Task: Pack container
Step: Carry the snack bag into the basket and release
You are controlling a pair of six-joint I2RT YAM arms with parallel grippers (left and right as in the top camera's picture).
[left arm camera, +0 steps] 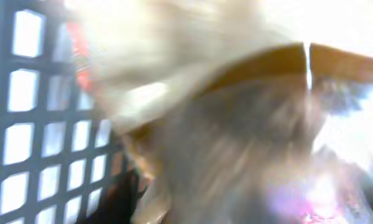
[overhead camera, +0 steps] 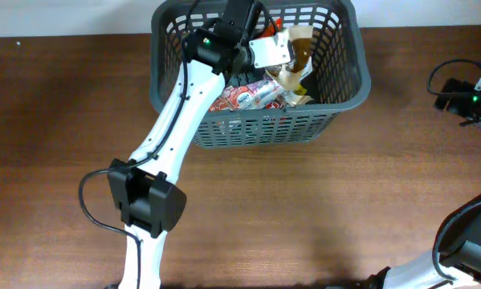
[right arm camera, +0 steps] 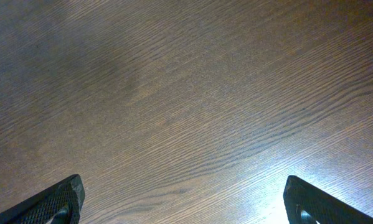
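Nearest me the wooden table (overhead camera: 320,225) lies open across its whole front. The left arm (overhead camera: 156,193) rises from the near edge and slants away toward the far side. Off at the right edge the right gripper (right arm camera: 181,190) hangs over bare wood, fingers spread wide with nothing between them, well apart from everything else. Further back the container (overhead camera: 260,132) sits at the table's far edge, its near wall facing the open wood. The left gripper (overhead camera: 268,50) is inside it past the rim, above a red and white packet (overhead camera: 252,96) and against a clear packet with brown contents (overhead camera: 298,56). Its wrist camera shows only blurred packet and lattice wall, so I cannot tell whether its fingers are apart or closed
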